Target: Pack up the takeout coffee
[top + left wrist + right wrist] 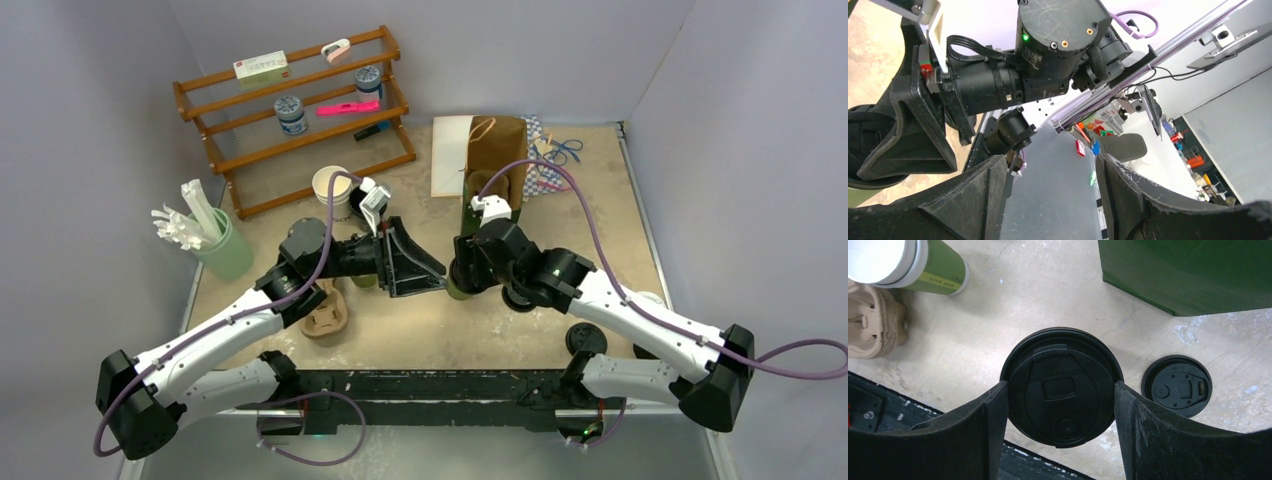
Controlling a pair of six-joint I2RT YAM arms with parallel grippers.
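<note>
My right gripper is looking down at an angle on the takeout coffee. Its round black sip lid fills the gap, and my two fingers sit tight against the rim on either side, so this pair is pinching the cup. It sits mid-table, and from here I cannot tell whether its base is touching.

Up in the corner is the lidless green cup, white inside, just beside a brown pulp cup carrier. On the other side, a spare black lid lies flat near the coffee but clear of it. A dark green box stands beyond.

My left gripper is tipped on its side, pointing across at my right wrist, with the jaws spread and nothing between them. From above, it hangs just beside the right one, near the carrier.
</note>
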